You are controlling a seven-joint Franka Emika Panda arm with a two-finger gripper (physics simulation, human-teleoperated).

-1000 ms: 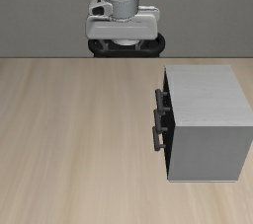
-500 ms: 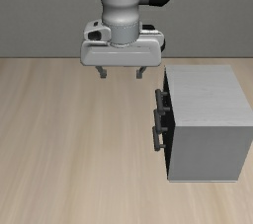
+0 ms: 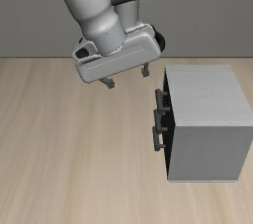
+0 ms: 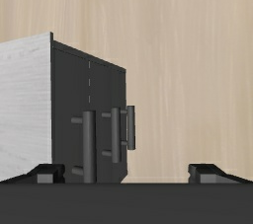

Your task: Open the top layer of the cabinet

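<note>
Above the wooden table (image 3: 59, 139) the gripper (image 3: 127, 78) hangs tilted, its fingers (image 3: 109, 85) spread wide with nothing between them; the grey cabinet (image 3: 206, 119) stands at the exterior view's right, near the gripper but apart from it; its dark handles (image 3: 158, 121) face the exterior view's left.

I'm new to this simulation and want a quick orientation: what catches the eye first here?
The grey cabinet draws the eye first. It sits on the wooden table at the exterior view's right, its dark front carrying bar handles that face the exterior view's left. Over the table, on that handle side, hangs the tilted end effector, open and touching nothing.
</note>
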